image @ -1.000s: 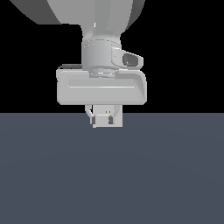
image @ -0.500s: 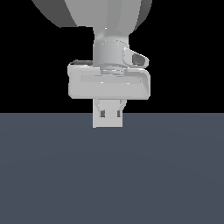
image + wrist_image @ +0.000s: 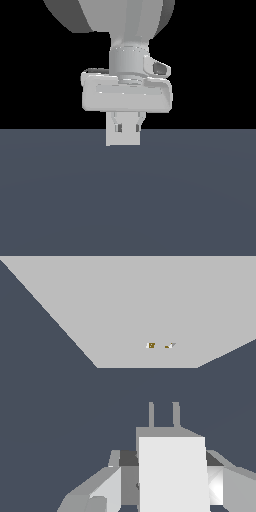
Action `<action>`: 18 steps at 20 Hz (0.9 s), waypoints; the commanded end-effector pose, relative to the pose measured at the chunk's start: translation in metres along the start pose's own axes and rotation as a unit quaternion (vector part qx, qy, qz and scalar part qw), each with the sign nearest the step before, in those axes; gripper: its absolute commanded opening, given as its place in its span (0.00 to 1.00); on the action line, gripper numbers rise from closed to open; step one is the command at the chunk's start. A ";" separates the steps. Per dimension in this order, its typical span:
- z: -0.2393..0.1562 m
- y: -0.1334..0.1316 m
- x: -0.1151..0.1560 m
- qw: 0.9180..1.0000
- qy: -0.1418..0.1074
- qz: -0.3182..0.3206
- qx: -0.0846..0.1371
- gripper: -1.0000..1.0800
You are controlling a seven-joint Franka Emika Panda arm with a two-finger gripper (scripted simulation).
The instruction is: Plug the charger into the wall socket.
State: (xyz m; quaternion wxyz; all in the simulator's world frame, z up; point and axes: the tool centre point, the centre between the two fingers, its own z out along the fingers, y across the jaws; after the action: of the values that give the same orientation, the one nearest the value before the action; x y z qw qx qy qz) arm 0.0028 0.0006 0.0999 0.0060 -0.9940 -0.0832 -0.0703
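In the wrist view the charger (image 3: 172,481), an off-white block, sits between my gripper's (image 3: 167,458) fingers (image 3: 100,491), which are shut on it. Its two grey prongs (image 3: 151,413) point toward the wall socket (image 3: 140,306), a pale plate with two tiny orange-brown holes (image 3: 151,345). A gap of dark floor separates prongs and plate. The holes lie roughly in line with the prongs. In the exterior view the gripper (image 3: 128,128) hangs in front of a pale square, the wall socket (image 3: 123,141); the charger cannot be told apart from it there.
A dark blue-grey floor (image 3: 128,200) fills the lower half of the exterior view, under a black background. The robot's wide hand (image 3: 127,95) and arm block the area above the fingers.
The hand has shifted toward the exterior view's right and a little upward. The pale square below it has stayed almost in place.
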 end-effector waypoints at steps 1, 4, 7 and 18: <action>0.000 0.000 0.000 1.000 0.000 -0.001 0.000 0.00; 0.000 0.000 0.001 1.000 0.000 -0.001 0.000 0.00; 0.001 -0.001 0.005 1.000 0.000 -0.001 0.000 0.00; 0.006 0.000 0.040 1.000 0.000 -0.001 0.000 0.00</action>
State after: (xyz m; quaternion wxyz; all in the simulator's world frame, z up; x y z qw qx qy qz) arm 0.0370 0.0068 0.0997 0.0059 -0.9940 -0.0837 -0.0701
